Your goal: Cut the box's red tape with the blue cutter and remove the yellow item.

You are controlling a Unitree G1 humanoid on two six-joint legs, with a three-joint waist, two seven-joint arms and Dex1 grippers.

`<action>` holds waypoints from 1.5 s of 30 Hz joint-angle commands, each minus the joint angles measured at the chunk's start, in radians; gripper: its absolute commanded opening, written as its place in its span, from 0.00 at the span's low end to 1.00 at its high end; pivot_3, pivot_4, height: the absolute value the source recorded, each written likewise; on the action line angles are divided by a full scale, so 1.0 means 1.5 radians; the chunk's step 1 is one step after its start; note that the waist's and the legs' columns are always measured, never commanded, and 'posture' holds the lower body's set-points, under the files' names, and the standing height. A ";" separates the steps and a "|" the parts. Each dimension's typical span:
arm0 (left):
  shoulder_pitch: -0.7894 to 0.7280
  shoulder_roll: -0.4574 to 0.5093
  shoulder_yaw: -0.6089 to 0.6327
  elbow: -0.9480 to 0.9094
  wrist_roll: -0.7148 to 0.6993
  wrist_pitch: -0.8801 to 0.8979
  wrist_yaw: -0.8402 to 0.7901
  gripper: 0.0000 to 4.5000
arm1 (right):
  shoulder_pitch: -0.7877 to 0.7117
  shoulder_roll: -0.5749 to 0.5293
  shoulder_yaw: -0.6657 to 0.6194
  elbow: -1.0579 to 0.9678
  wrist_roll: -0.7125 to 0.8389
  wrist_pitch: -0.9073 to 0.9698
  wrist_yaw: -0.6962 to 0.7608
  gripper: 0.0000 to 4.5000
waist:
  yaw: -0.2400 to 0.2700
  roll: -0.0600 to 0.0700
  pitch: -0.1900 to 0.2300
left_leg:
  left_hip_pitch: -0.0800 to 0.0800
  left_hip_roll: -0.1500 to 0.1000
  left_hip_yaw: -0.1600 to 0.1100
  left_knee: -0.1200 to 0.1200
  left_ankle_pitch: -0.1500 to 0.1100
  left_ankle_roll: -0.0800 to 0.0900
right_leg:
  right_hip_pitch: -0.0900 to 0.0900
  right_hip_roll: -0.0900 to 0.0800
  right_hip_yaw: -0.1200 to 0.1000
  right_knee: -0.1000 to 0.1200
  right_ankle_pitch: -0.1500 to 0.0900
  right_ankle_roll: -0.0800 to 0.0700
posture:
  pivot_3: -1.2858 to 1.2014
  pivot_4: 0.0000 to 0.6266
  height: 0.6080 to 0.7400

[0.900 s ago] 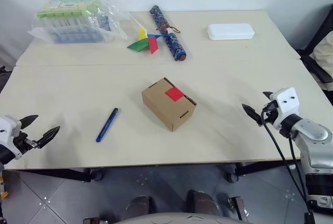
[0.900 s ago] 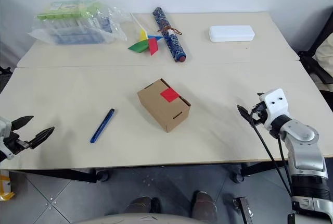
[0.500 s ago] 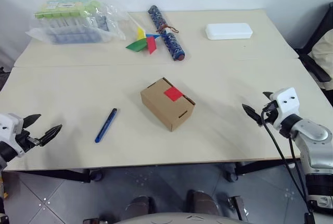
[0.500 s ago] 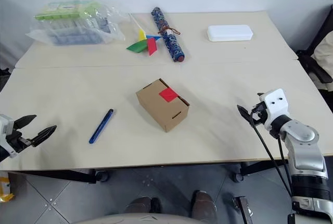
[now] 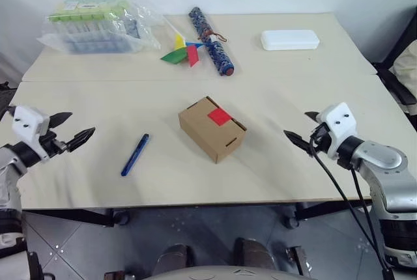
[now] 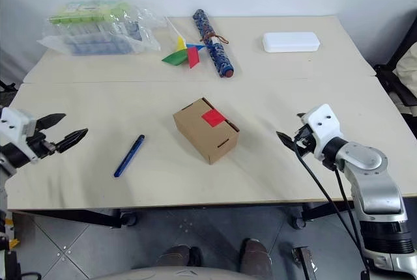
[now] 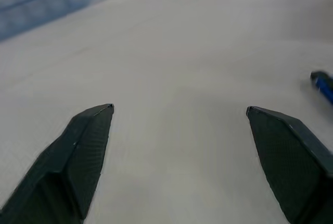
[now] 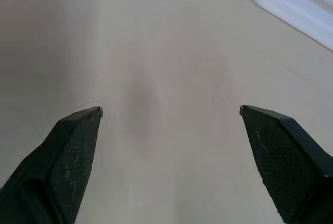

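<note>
The brown cardboard box (image 5: 212, 129) lies closed near the table's middle, with the square red tape (image 5: 219, 116) on its top. To its left the slim blue cutter (image 5: 135, 155) lies flat on the table; its tip also edges into the left wrist view (image 7: 323, 83). My left gripper (image 5: 77, 127) hovers open over the table's left edge, well apart from the cutter. Right of the box my right gripper (image 5: 295, 124) is open too, with nothing between its fingers. The yellow item is in view.
At the back stand a clear plastic bag of packs (image 5: 98, 25), a paper pinwheel (image 5: 184, 52), a blue patterned roll (image 5: 210, 40) and a white case (image 5: 290, 39). A seam (image 5: 313, 77) joins two tabletops. A dark chair (image 5: 401, 65) stands at the far right.
My left gripper has risen and come in over the table's left edge. The right gripper has shifted left, closer to the box. Box and cutter lie as before.
</note>
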 commanded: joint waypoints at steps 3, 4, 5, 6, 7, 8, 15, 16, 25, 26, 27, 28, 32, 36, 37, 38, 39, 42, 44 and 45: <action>-0.117 -0.022 -0.069 0.064 0.031 -0.022 -0.054 0.53 | 0.010 -0.029 0.011 -0.110 0.036 0.073 0.025 0.49 | 0.000 -0.001 0.000 | -0.001 -0.001 0.000 0.001 0.000 0.000 | 0.000 0.000 0.000 0.000 0.000 0.000 | 0.52 0.24 1.00; -0.149 -0.031 -0.085 0.086 0.037 -0.027 -0.067 0.48 | 0.008 -0.032 0.017 -0.123 0.040 0.091 0.025 0.42 | 0.000 -0.001 0.000 | -0.001 -0.002 0.000 0.001 0.000 0.000 | 0.000 0.000 -0.001 0.000 0.000 0.000 | 0.52 0.24 1.00; -0.180 -0.040 -0.098 0.111 0.044 -0.033 -0.078 0.41 | 0.005 -0.034 0.021 -0.136 0.043 0.108 0.023 0.35 | 0.002 -0.001 0.000 | -0.001 -0.002 0.001 0.001 0.000 0.000 | 0.000 0.000 -0.001 0.000 0.000 0.000 | 0.52 0.24 1.00; -0.218 -0.052 -0.110 0.146 0.054 -0.045 -0.083 0.34 | 0.000 -0.032 0.027 -0.147 0.046 0.123 0.019 0.27 | 0.004 -0.002 0.000 | -0.001 -0.002 0.001 0.002 0.000 0.000 | 0.000 0.000 -0.001 0.000 0.000 0.000 | 0.52 0.24 1.00; -0.252 -0.063 -0.121 0.179 0.064 -0.057 -0.086 0.29 | -0.005 -0.030 0.033 -0.158 0.048 0.139 0.014 0.20 | 0.006 -0.002 0.000 | -0.002 -0.002 0.002 0.003 0.000 0.000 | 0.000 0.000 -0.001 0.000 0.000 0.000 | 0.52 0.24 1.00; -0.276 -0.070 -0.128 0.204 0.071 -0.067 -0.088 0.23 | -0.008 -0.029 0.037 -0.166 0.050 0.151 0.011 0.13 | 0.009 -0.003 0.000 | -0.002 -0.002 0.002 0.003 0.000 0.000 | 0.000 0.000 -0.002 0.000 0.000 0.000 | 0.52 0.24 1.00; -0.457 -0.184 -0.185 0.385 0.146 -0.136 -0.049 0.01 | -0.029 0.025 0.093 -0.218 0.048 0.244 -0.059 0.00 | 0.015 -0.005 0.000 | -0.006 -0.002 0.002 0.004 0.000 0.000 | -0.002 0.001 -0.004 0.000 0.000 0.000 | 0.52 0.24 1.00; -0.476 -0.203 -0.193 0.403 0.158 -0.144 -0.043 0.01 | -0.031 0.031 0.105 -0.223 0.043 0.257 -0.070 0.00 | 0.016 -0.005 0.000 | -0.008 -0.002 0.001 0.007 0.000 0.000 | -0.002 0.001 -0.005 0.000 0.000 0.000 | 0.52 0.24 1.00; -0.521 -0.277 -0.234 0.464 0.228 -0.166 -0.027 0.01 | -0.043 0.059 0.162 -0.265 0.028 0.344 -0.137 0.00 | 0.012 -0.005 0.000 | -0.011 -0.003 0.000 0.011 -0.002 0.003 | -0.003 0.000 -0.005 0.000 0.001 0.002 | 0.52 0.24 1.00; -0.523 -0.282 -0.236 0.467 0.232 -0.166 -0.026 0.01 | -0.046 0.062 0.169 -0.266 0.026 0.354 -0.143 0.00 | 0.013 -0.005 0.000 | -0.011 -0.003 -0.001 0.011 -0.002 0.003 | -0.003 0.000 -0.005 0.000 0.001 0.002 | 0.52 0.24 1.00; -0.524 -0.288 -0.239 0.470 0.238 -0.167 -0.025 0.01 | -0.051 0.069 0.176 -0.266 0.024 0.360 -0.149 0.00 | 0.012 -0.005 0.000 | -0.011 -0.003 0.000 0.011 -0.002 0.003 | -0.003 0.000 -0.005 0.000 0.001 0.002 | 0.52 0.24 1.00; -0.525 -0.293 -0.240 0.472 0.242 -0.168 -0.022 0.01 | -0.055 0.076 0.182 -0.264 0.022 0.364 -0.155 0.00 | 0.012 -0.005 0.000 | -0.011 -0.003 0.000 0.011 -0.002 0.003 | -0.003 0.000 -0.004 0.000 0.001 0.002 | 0.52 0.24 1.00; -0.530 -0.311 -0.232 0.472 0.243 -0.171 -0.034 0.01 | -0.079 0.099 0.201 -0.253 0.017 0.382 -0.172 0.00 | 0.012 -0.005 0.000 | -0.011 -0.003 0.000 0.011 -0.002 0.003 | -0.003 0.000 -0.004 0.000 0.001 0.002 | 0.52 0.24 1.00; -0.535 -0.325 -0.230 0.468 0.240 -0.174 -0.067 0.01 | -0.111 0.109 0.209 -0.249 0.025 0.398 -0.167 0.00 | 0.013 -0.005 0.000 | -0.011 -0.003 -0.001 0.012 -0.002 0.003 | -0.003 0.000 -0.004 0.000 0.001 0.002 | 0.52 0.24 1.00; -0.536 -0.328 -0.229 0.466 0.238 -0.173 -0.077 0.01 | -0.121 0.113 0.207 -0.250 0.031 0.404 -0.165 0.00 | 0.013 -0.005 0.000 | -0.011 -0.003 -0.001 0.012 -0.002 0.003 | -0.003 0.000 -0.004 0.000 0.001 0.002 | 0.52 0.24 1.00; -0.536 -0.330 -0.229 0.465 0.238 -0.174 -0.084 0.01 | -0.128 0.116 0.205 -0.251 0.034 0.410 -0.164 0.00 | 0.012 -0.005 0.000 | -0.011 -0.003 0.000 0.012 -0.002 0.003 | -0.003 0.000 -0.004 0.000 0.001 0.002 | 0.52 0.24 1.00; -0.535 -0.332 -0.229 0.463 0.237 -0.175 -0.095 0.01 | -0.133 0.117 0.203 -0.252 0.036 0.416 -0.163 0.00 | 0.012 -0.005 0.000 | -0.011 -0.003 -0.001 0.012 -0.002 0.003 | -0.003 0.000 -0.005 0.000 0.001 0.002 | 0.52 0.24 1.00; -0.532 -0.337 -0.230 0.458 0.237 -0.179 -0.117 0.01 | -0.143 0.113 0.195 -0.252 0.040 0.428 -0.157 0.00 | 0.012 -0.005 0.000 | -0.012 -0.003 -0.001 0.012 -0.002 0.003 | -0.003 0.000 -0.005 0.000 0.001 0.002 | 0.52 0.24 1.00; -0.529 -0.341 -0.231 0.454 0.237 -0.178 -0.127 0.01 | -0.149 0.106 0.191 -0.251 0.042 0.432 -0.150 0.00 | 0.013 -0.005 0.000 | -0.012 -0.003 -0.001 0.012 -0.002 0.003 | -0.003 0.000 -0.005 0.000 0.001 0.002 | 0.52 0.24 1.00; -0.525 -0.343 -0.232 0.451 0.236 -0.175 -0.140 0.01 | -0.151 0.098 0.190 -0.249 0.041 0.434 -0.146 0.00 | 0.013 -0.005 0.000 | -0.012 -0.003 -0.001 0.012 -0.002 0.003 | -0.003 0.000 -0.005 0.000 0.001 0.002 | 0.52 0.24 1.00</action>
